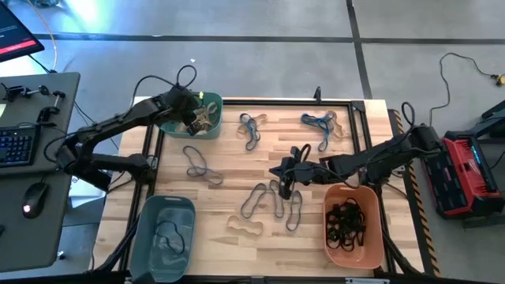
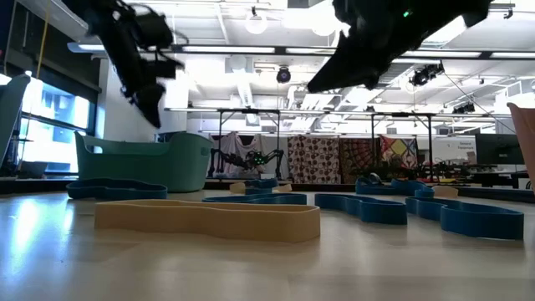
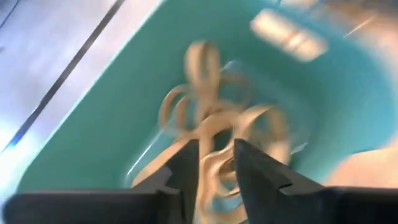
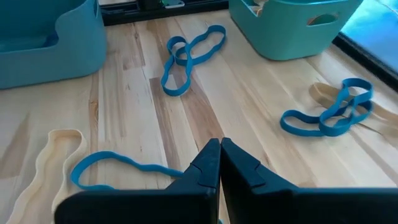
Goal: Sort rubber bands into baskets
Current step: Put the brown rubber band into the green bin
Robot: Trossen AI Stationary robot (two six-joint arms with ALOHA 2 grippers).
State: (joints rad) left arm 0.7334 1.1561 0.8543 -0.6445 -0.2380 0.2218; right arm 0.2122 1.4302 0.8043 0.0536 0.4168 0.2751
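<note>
1. A pale wooden worktop (image 1: 237, 170) fills the middle of a grey-floored room, with a desk, keyboard and mouse off to the left. 3 baskets stand on it: the teal-green basket (image 1: 207, 101) at the far left, the grey-blue basket (image 1: 150, 237) at the near left, and the orange basket (image 1: 371, 241) at the near right, already holding black bands.
2. Loose rubber bands (image 1: 272, 201) lie mid-worktop, with blue and tan ones along the far edge and 1 tan band (image 1: 245, 228) nearer me.
3. My left hand (image 3: 216, 152) hangs over the teal-green basket, fingers a little apart, with nothing that I can see between them. It reads as the drop step.
4. To do it well, I judge I should spread those fingers fully while low inside the walls, so a springy loop falls onto the tan bands there and does not cling or catch the rim.
5. My right hand (image 4: 219, 163) hovers well above the middle pile, fingers pressed together, holding nothing that I can see; a blue band (image 4: 118, 165) lies below its tips.
</note>
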